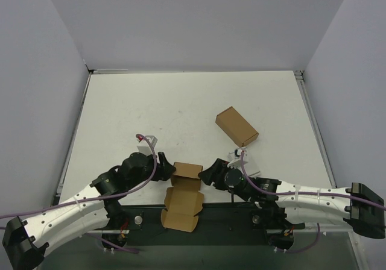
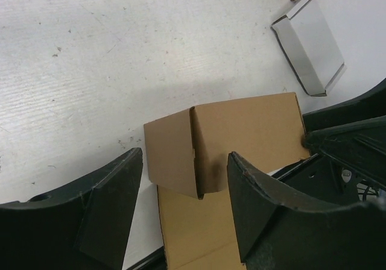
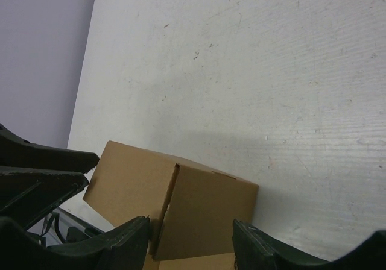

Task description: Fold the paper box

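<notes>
Paper box [image 1: 183, 196] directly between the 2 grippers, at the near edge of the table [image 1: 181, 101]. Brown card, partly folded: far end raised into 2 upright panels meeting at a corner crease. Near end flat, flaps spread back toward the arm bases and reaching past the table edge over the dark strip there.

Left gripper [image 1: 164, 163] just left of the raised end, right gripper [image 1: 207, 173] just right of it. Both pointed inward at the card.

From the left wrist: left gripper [image 2: 184, 155] spread wide, fingers [image 2: 108, 207] well apart. Raised corner of the paper box [image 2: 247, 128] standing in the gap, flat sheet running on underneath. One finger close against the lower edge of a panel, possibly touching, though too dark there to be sure. Nothing clamped.

From the right wrist: right gripper [image 3: 192, 222] likewise spread. The same 2 panels of the paper box [image 3: 129, 182] filling the gap between its fingers [image 3: 120, 246], crease upright near the middle. Bare white table [image 3: 271, 71] beyond.

Farther out from the right gripper: a small white-grey slab [image 2: 309, 44] lying flat just past the box. Beyond that, a longer brown carton [image 1: 237, 126], closed, lying skewed on the table, well apart from both grippers.
</notes>
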`<state>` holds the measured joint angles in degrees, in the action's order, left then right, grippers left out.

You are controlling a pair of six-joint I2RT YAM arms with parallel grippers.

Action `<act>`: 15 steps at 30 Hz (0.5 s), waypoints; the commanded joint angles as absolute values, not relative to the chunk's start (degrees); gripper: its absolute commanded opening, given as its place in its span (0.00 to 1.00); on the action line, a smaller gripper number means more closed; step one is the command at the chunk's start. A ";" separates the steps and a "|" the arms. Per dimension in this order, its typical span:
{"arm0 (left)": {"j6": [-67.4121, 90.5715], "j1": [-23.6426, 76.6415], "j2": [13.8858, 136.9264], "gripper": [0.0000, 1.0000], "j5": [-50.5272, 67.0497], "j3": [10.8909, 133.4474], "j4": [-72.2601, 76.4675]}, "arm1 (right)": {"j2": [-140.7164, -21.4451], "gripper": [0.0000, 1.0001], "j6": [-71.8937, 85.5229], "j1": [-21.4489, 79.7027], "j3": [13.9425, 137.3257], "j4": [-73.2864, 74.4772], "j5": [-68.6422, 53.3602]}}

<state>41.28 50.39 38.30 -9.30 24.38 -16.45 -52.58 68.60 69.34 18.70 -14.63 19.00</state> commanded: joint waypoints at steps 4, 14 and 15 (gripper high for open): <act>40.87 49.22 37.70 0.64 -6.77 22.50 -11.78 | -54.31 0.48 69.43 68.91 17.23 -15.47 19.51; 41.66 49.04 37.09 0.52 -6.24 18.99 -11.69 | -54.41 0.41 69.79 68.99 16.26 -15.29 20.21; 41.66 48.96 37.00 0.52 -6.24 18.64 -11.60 | -54.32 0.41 69.61 68.91 16.26 -15.21 20.21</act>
